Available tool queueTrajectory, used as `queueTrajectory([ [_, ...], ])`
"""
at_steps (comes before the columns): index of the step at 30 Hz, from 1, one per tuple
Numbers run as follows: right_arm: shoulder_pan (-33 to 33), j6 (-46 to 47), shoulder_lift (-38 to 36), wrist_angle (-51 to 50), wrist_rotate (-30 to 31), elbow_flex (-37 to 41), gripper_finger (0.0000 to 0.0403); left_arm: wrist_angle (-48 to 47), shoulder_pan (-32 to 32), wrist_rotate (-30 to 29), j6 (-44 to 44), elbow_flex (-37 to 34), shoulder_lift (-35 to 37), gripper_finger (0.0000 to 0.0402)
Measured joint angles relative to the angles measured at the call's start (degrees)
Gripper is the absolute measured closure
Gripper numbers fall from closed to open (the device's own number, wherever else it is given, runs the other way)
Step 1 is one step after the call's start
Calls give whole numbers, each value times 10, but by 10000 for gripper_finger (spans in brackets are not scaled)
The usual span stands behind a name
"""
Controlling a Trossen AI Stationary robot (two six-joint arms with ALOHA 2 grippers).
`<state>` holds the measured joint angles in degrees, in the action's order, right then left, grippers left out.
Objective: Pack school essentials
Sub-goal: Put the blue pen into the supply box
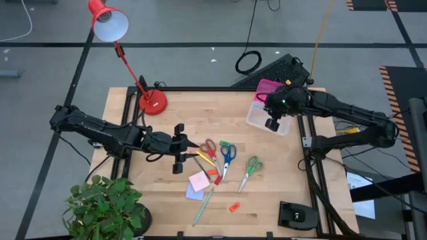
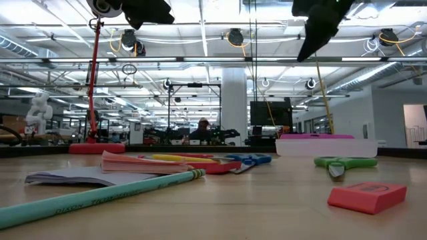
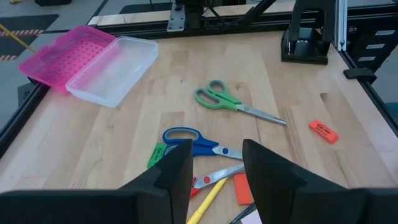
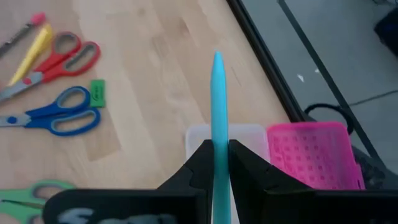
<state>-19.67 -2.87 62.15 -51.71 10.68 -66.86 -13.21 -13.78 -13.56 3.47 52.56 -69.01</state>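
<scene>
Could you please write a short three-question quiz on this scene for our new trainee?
1. True or false: the right gripper is shut on a light blue pen.
2. Which scissors lie nearest the left gripper: A red, B blue, C green?
3. Fill in: the right gripper hangs above the clear ____ with its pink lid open.

Key:
1. True.
2. A.
3. Box.
</scene>
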Motion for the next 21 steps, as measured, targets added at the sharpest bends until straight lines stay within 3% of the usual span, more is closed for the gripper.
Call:
queueTrajectory([
  [14, -74, -40, 0, 83, -9, 115, 373, 0, 0, 0, 0, 0, 0, 256],
  [21, -130, -80, 0, 162, -68, 190, 373, 0, 0, 0, 0, 0, 0, 256],
])
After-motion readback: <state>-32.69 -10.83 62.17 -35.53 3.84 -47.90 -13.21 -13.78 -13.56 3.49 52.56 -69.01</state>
